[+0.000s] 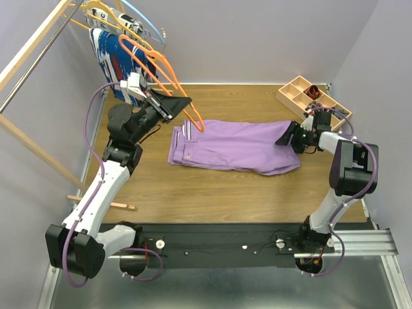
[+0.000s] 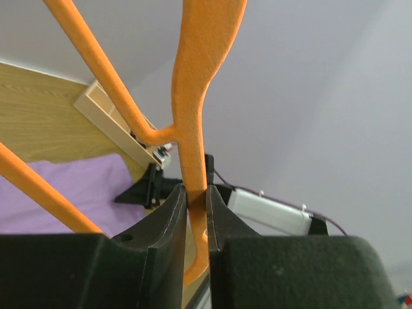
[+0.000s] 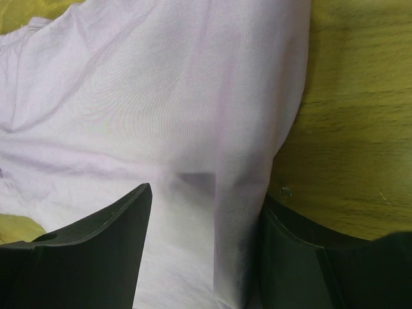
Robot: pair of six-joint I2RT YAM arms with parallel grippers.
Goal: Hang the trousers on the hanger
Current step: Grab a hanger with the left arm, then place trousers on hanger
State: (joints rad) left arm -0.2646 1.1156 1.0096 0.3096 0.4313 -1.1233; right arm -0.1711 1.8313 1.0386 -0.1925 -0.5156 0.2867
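Note:
The lilac trousers lie flat on the wooden table, with the white-striped waistband at the left end. They also show in the left wrist view. My left gripper is shut on the bright orange hanger and holds it tilted above the table, its lower end just over the waistband. In the left wrist view the jaws clamp a thick part of the hanger. My right gripper is open at the trousers' right end. In the right wrist view its jaws straddle a fold of the lilac cloth.
A clothes rail stands at the back left with a blue, white and red patterned garment, a light blue hanger and a paler yellow-orange hanger. A wooden compartment box sits at the back right. A wooden foot of the clothes rail is at the front left.

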